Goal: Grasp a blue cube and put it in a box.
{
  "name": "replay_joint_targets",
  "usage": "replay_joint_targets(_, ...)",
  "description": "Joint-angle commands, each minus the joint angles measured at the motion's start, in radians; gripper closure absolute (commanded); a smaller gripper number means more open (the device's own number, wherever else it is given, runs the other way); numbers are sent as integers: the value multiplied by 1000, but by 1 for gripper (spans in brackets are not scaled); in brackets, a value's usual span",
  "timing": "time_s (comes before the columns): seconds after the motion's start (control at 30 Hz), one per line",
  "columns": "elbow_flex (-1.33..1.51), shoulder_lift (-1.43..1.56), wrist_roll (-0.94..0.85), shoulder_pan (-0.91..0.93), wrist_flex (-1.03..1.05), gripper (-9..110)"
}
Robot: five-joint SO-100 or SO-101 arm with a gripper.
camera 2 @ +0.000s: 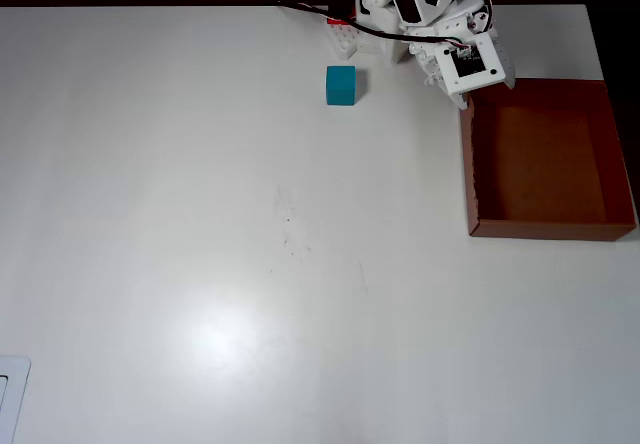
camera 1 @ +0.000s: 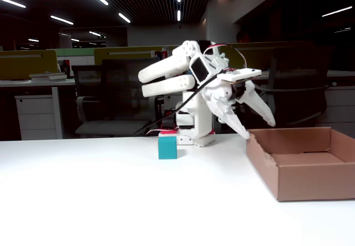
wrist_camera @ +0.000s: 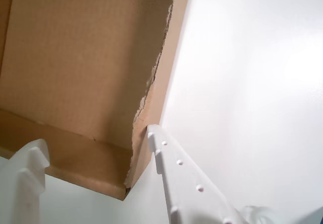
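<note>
The blue cube [camera 1: 167, 146] [camera 2: 341, 85] rests on the white table just in front of the arm's base, apart from the gripper. To its right lies the box [camera 1: 310, 171] [camera 2: 472, 169], a shallow brown cardboard tray with a torn wall [wrist_camera: 151, 82] and nothing visible inside. My gripper [camera 1: 258, 128] [camera 2: 472, 84] hangs open over the box's far left corner, tilted downward. In the wrist view the gripper [wrist_camera: 96, 141] shows two white fingers spread apart with only the box's corner between them. It holds nothing.
The arm's base [camera 1: 195, 129] stands at the table's far edge, with a red part and black cables beside the cube. A white object [camera 2: 10, 394] pokes in at the overhead view's lower left corner. Office desks and chairs fill the background.
</note>
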Motion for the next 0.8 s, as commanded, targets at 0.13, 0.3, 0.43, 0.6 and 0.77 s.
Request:
replay_joint_targets(0.13,-8,5,-8,-8,3,77)
replay_joint_targets(0.3,-8,5,-9,-8,14,77)
replay_joint_targets(0.43,-8,5,0,-8,6,77)
replay_joint_targets(0.6,-64,5,-8,-3,29,76)
replay_joint_targets(0.77,-193,3,-9,2,118,74)
